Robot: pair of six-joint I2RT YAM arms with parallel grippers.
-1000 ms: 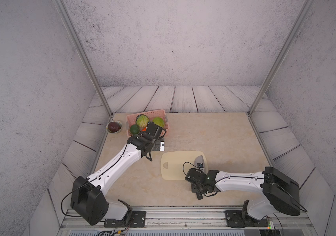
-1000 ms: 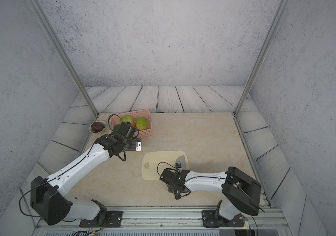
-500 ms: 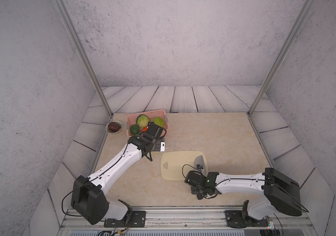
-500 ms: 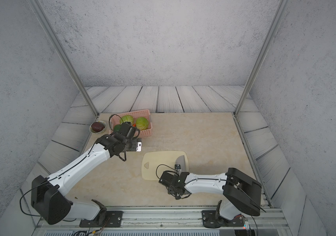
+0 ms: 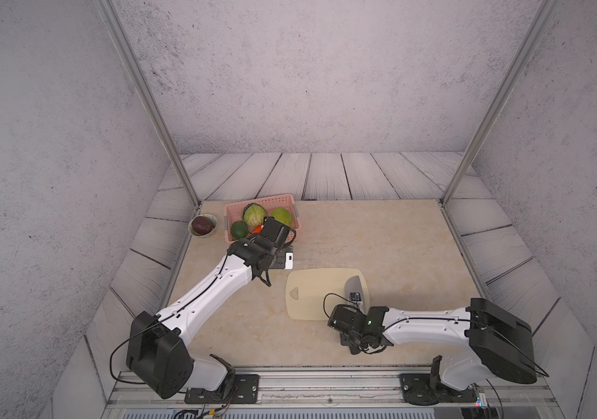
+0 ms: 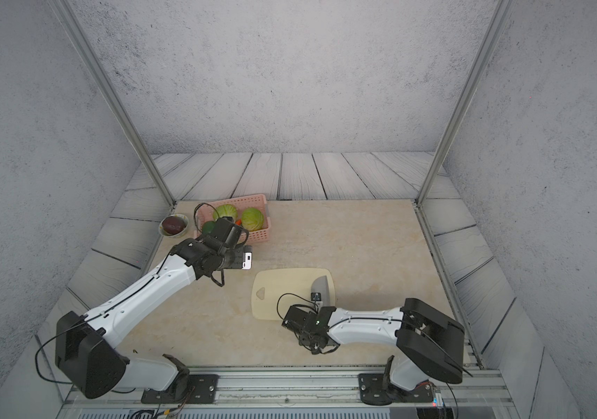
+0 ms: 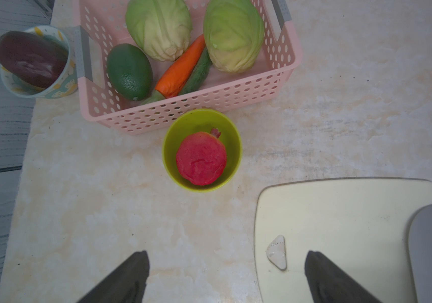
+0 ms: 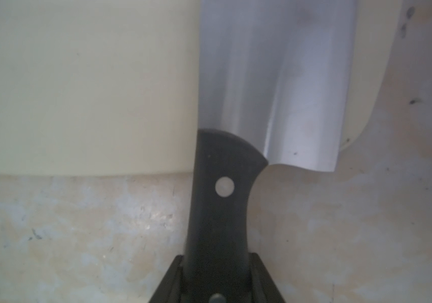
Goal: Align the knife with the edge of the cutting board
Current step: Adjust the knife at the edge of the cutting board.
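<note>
The right gripper (image 8: pixel 216 267) clamps the black handle of the broad grey steel knife (image 8: pixel 275 78), whose long axis runs nearly parallel to, and just inside, the short edge of the pale cream plastic cutting board (image 8: pixel 78 91); the left gripper (image 7: pixel 225 262) gapes empty.

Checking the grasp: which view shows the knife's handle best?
Right wrist view: the black knife handle sits close up, clamped in the right gripper. Both top views show only its blade on the cutting board; the arm hides the handle. Left wrist view shows only blade.

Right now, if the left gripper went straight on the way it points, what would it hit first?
Likely the lime-green bowl holding the pomegranate, short of the pink basket; depth is unclear, so the left gripper might reach table first.
</note>
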